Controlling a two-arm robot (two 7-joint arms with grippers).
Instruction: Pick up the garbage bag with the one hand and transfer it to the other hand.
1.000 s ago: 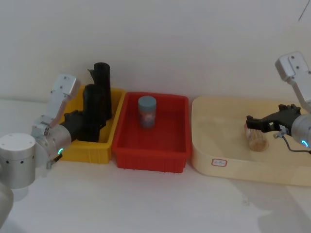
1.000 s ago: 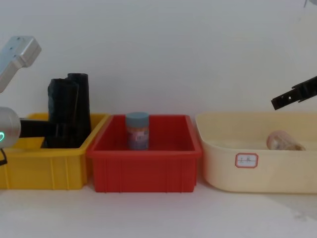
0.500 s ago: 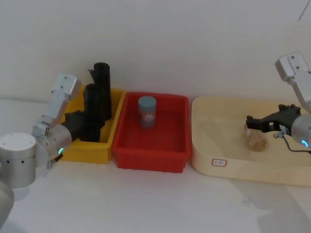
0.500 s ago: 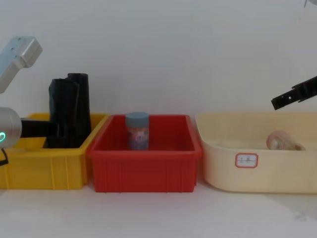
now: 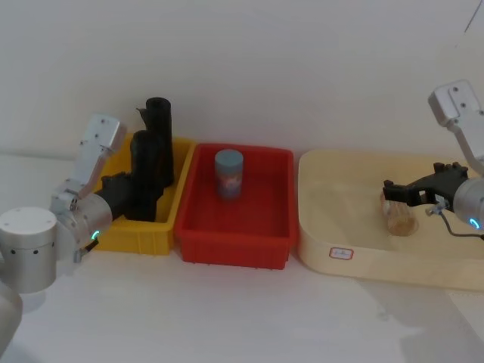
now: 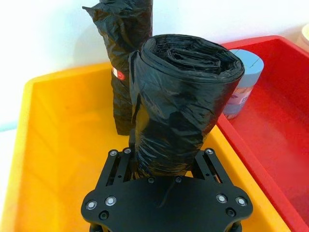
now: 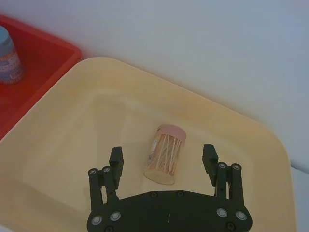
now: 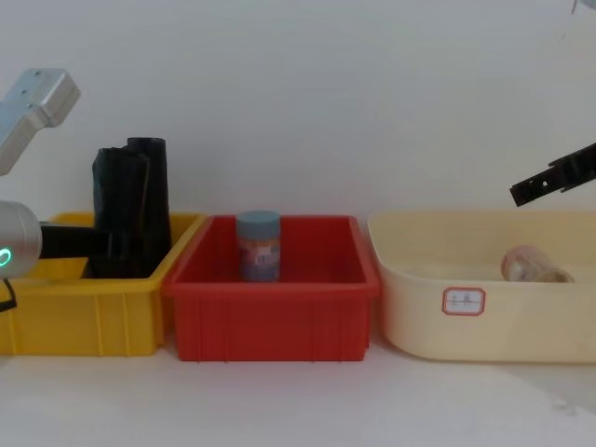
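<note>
L pincer (image 6: 164, 162) clamped on garbage bag (image 6: 183, 96) in yellow bin (image 6: 58, 125), slim roll (image 6: 123, 63) just behind; R pincer (image 7: 162, 153) splayed above jar (image 7: 166, 142).

Markings check: I can read no text, number or brand from my station.
I log three marked surfaces. A small white label with a red border (image 8: 463, 301) sits on the front wall of the cream tub (image 8: 535, 321); its characters are too small for me to read. A printed wrapper (image 8: 260, 263) runs round the blue-lidded jar (image 8: 259, 244) standing in the red bin (image 8: 270, 326); its print is blurred. A small red-and-white mark (image 6: 117, 74) sits on the side of the slimmer black roll (image 6: 123, 38) behind the garbage bag (image 6: 178, 106); I can make out no characters on it.
</note>
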